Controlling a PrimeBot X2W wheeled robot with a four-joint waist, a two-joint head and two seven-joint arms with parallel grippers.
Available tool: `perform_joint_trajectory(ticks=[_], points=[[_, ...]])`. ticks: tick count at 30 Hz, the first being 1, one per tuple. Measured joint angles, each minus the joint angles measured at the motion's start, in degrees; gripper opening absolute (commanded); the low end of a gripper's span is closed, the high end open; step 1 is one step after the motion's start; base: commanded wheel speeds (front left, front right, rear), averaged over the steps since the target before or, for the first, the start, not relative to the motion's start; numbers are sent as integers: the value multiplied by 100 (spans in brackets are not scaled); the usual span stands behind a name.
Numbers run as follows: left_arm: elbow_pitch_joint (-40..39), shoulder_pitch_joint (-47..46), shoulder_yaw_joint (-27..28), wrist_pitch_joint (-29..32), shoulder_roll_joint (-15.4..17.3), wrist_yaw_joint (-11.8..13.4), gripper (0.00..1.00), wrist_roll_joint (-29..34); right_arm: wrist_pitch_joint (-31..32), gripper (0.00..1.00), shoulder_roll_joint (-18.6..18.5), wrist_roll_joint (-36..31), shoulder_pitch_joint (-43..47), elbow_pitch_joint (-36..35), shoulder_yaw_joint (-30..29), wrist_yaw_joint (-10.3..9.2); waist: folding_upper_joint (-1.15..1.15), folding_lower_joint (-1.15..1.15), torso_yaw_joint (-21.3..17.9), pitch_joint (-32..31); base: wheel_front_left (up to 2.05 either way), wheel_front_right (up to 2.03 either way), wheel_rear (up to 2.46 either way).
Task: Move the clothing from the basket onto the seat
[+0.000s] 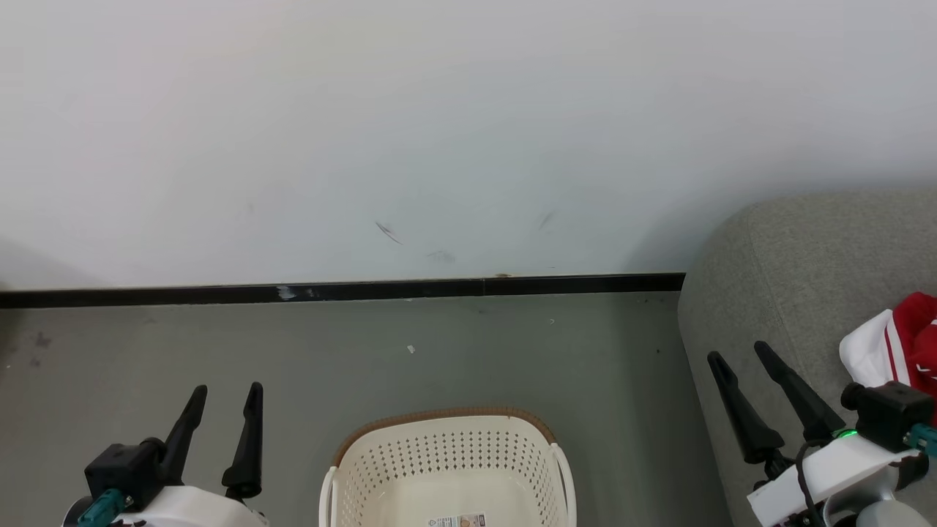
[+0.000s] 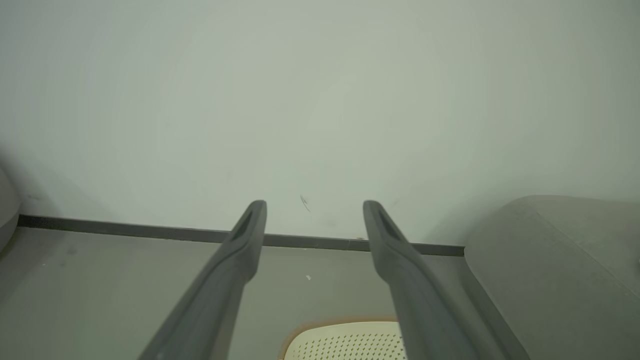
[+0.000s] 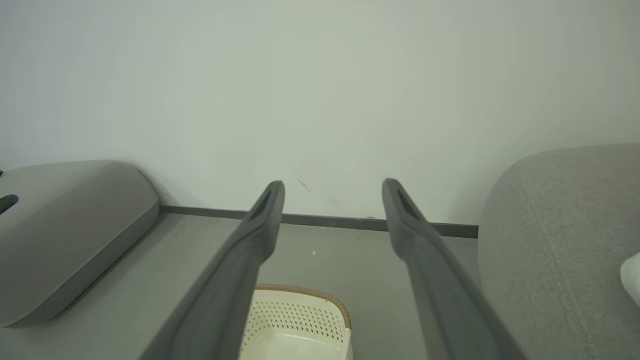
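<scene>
The cream perforated basket (image 1: 446, 468) with its brown rim stands on the floor at the bottom centre; no clothing shows inside the part I see. The red clothing (image 1: 904, 340) with white trim lies on the grey sofa seat (image 1: 798, 293) at the right edge. My left gripper (image 1: 227, 395) is open at the lower left, left of the basket, holding nothing. My right gripper (image 1: 739, 353) is open over the sofa's near corner, just left of the clothing, also holding nothing. The basket rim (image 2: 345, 330) shows between the left fingers, and the basket (image 3: 295, 320) below the right ones.
A pale wall with a black skirting strip (image 1: 337, 291) runs behind the grey floor (image 1: 366, 351). Another grey cushioned seat (image 3: 65, 225) lies at the left in the right wrist view. A white edge of cloth (image 3: 631, 270) rests on the sofa (image 3: 560, 240).
</scene>
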Motion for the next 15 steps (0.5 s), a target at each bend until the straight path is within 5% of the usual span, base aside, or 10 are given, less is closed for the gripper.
perform_joint_trajectory(ticks=[15], points=[[125, 279, 328, 0, -287, -254, 100, 327, 0, 100, 246, -537, 467, -59, -178, -1, 0, 0, 27, -141, 0, 0, 0]])
